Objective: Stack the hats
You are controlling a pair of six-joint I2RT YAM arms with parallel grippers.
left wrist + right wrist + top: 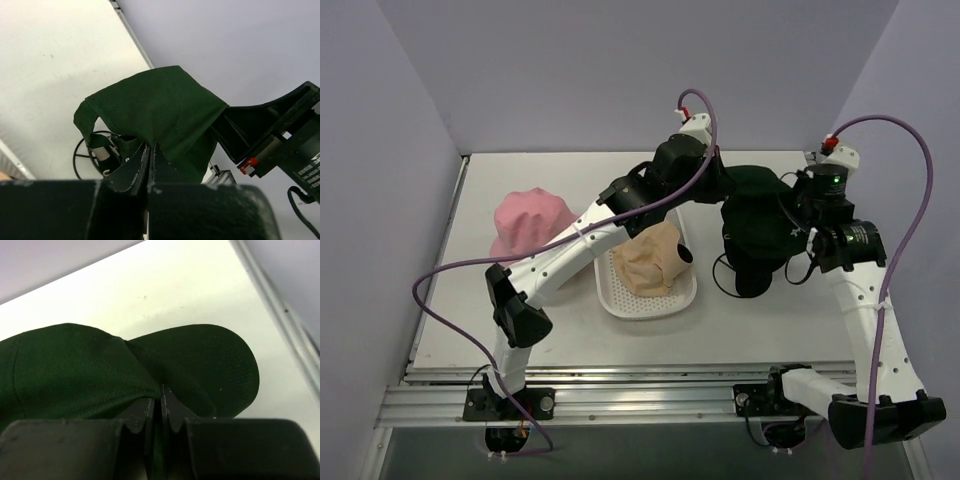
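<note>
Both grippers hold the dark green hat (760,205) up above the right half of the table. My left gripper (725,187) is shut on its left edge, with the fabric pinched between the jaws in the left wrist view (151,146). My right gripper (798,207) is shut on the hat where crown meets brim (161,389). The green hat shows large in both wrist views (160,107) (75,370). A black hat (752,272) lies on the table just below it, partly hidden. The beige hat (650,262) sits in a tray. The pink hat (525,222) lies at the left.
The white perforated tray (620,300) stands mid-table beneath the left arm. A thin wire loop (722,283) lies around the black hat and also shows in the left wrist view (76,159). Purple walls close the back and sides.
</note>
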